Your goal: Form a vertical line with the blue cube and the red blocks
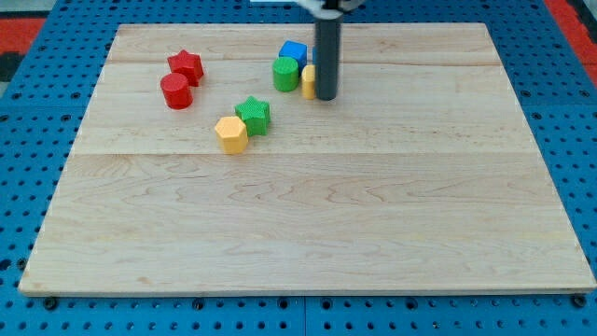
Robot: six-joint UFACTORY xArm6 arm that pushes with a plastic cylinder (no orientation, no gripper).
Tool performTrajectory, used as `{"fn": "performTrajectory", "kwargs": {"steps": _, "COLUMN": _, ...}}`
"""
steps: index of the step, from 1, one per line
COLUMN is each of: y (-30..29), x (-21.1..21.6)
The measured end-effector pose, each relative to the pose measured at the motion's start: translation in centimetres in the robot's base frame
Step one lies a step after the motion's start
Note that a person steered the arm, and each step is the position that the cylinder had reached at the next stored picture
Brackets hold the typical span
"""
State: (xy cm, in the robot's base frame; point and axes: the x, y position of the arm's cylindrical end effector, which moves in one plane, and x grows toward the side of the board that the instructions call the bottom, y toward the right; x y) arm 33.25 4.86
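The blue cube sits near the view's top centre, touching a green cylinder just below it. A red star and a red cylinder lie together at the view's upper left, the star above the cylinder. My tip rests on the board just right of the blue cube and green cylinder, against a yellow block that the rod partly hides.
A green star and a yellow hexagon touch each other left of centre. The wooden board lies on a blue perforated table.
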Motion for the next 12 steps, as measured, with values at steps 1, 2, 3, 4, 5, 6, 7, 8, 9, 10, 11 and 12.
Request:
{"fn": "performTrajectory", "kwargs": {"steps": 1, "y": -0.8, "x": -3.1}}
{"fn": "performTrajectory", "kwargs": {"steps": 2, "y": -2.8, "x": -6.5}}
{"fn": "performTrajectory", "kwargs": {"steps": 3, "y": -3.1, "x": -7.8}}
{"fn": "performTrajectory", "kwargs": {"steps": 4, "y": -8.4, "x": -7.7}}
{"fn": "performTrajectory", "kwargs": {"steps": 5, "y": -8.3, "x": -4.5}}
{"fn": "performTrajectory", "kwargs": {"steps": 6, "y": -13.0, "x": -3.9}}
{"fn": "performTrajectory", "kwargs": {"steps": 7, "y": -14.0, "x": -6.0}}
{"fn": "performTrajectory", "kwargs": {"steps": 8, "y": -14.9, "x": -7.6}}
{"fn": "performTrajectory", "kwargs": {"steps": 9, "y": -16.2, "x": -9.2}}
{"fn": "performTrajectory", "kwargs": {"steps": 10, "y": -16.2, "x": -9.8}}
{"fn": "performTrajectory", "kwargs": {"steps": 11, "y": -12.4, "x": -12.7}}
{"fn": "performTrajectory", "kwargs": {"steps": 12, "y": -10.5, "x": -13.1}}
